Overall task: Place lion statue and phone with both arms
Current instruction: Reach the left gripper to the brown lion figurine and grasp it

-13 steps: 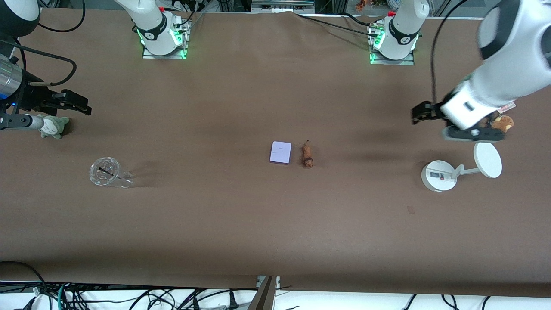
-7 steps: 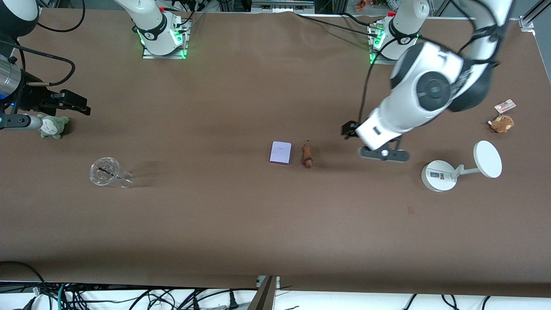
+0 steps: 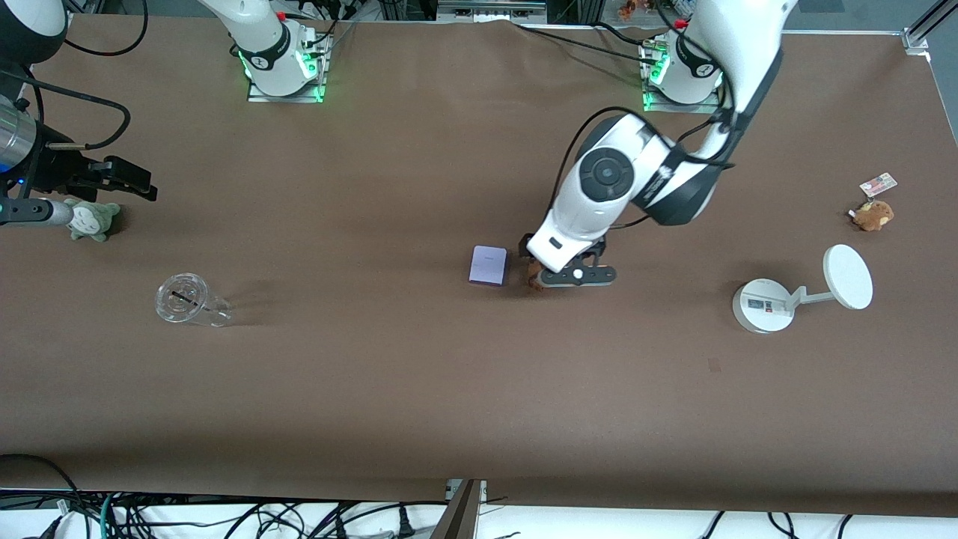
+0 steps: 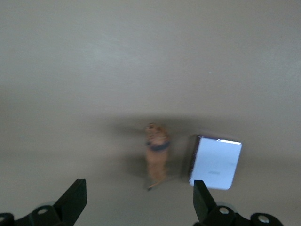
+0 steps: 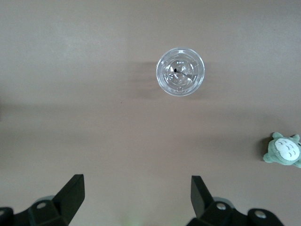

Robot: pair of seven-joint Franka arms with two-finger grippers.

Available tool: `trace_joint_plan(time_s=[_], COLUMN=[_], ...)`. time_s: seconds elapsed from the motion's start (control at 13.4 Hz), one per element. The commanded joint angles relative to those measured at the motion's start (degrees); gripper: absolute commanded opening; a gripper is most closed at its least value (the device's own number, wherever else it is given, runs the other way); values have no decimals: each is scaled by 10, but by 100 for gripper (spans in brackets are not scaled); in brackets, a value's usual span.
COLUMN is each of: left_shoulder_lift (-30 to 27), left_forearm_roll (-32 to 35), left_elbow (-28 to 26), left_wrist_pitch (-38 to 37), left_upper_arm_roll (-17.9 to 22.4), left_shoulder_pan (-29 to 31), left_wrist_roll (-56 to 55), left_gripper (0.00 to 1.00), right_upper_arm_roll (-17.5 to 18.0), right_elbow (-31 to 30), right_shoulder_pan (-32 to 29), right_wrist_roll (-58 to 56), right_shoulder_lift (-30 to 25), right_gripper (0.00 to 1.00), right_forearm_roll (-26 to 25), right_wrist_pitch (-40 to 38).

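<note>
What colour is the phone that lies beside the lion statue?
The phone is pale lavender-white with a darker purple edge; the front view shows it best.

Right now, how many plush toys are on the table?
2: a grey-green plush at the right arm's end, and a brown plush near the white round stand. None looks hidden.

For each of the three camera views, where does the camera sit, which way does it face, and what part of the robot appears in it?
Front view: high across the table, facing both bases; shows both arms, left gripper over the lion statue.
Left wrist view: on the left wrist, facing down at the lion statue and phone; its open fingers show.
Right wrist view: facing down at clear cup and grey-green plush; open right gripper shows.
Front and left wrist views share statue and phone.
</note>
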Motion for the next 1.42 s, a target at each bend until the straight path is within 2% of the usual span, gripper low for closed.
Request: trace_joint_plan(time_s=[0.0,0.22,0.52,0.6,0.75,0.82,0.89,1.12,1.34], left_shoulder_lift=[59,85,116,122,122,122,119,97,55], left_forearm_roll=[17,75,109,109,116,116,116,116,116], left_elbow=[19,18,17,17,17,17,17,17,18], left_wrist_pitch=[52,65,80,80,80,80,79,67,9], left_upper_arm_roll=[5,4,5,5,5,5,5,5,4], left_shoulder_pan=[-17,-21,-34,-35,-33,-30,-27,-21,2], left_wrist_roll=[-32,-40,-78,-78,-78,-78,-77,-77,-68], left_gripper=[100,100,100,94,48,38,31,20,18], right_upper_arm_roll=[0,-1,-6,-6,-7,-6,-6,-6,-6], right_elbow=[12,12,12,11,11,10,11,11,11], right_shoulder_pan=[-5,-7,-7,-8,-15,-15,-13,-15,-14], right_wrist_roll=[-1,4,8,8,6,5,5,-1,6], right_shoulder_lift=[4,16,19,20,34,39,44,55,76], right_gripper=[100,100,100,100,100,100,100,100,100], right_forearm_roll=[-7,-9,-10,-10,-15,-15,-16,-21,-22], right_wrist_pitch=[-4,-5,9,10,1,0,-2,-6,-1])
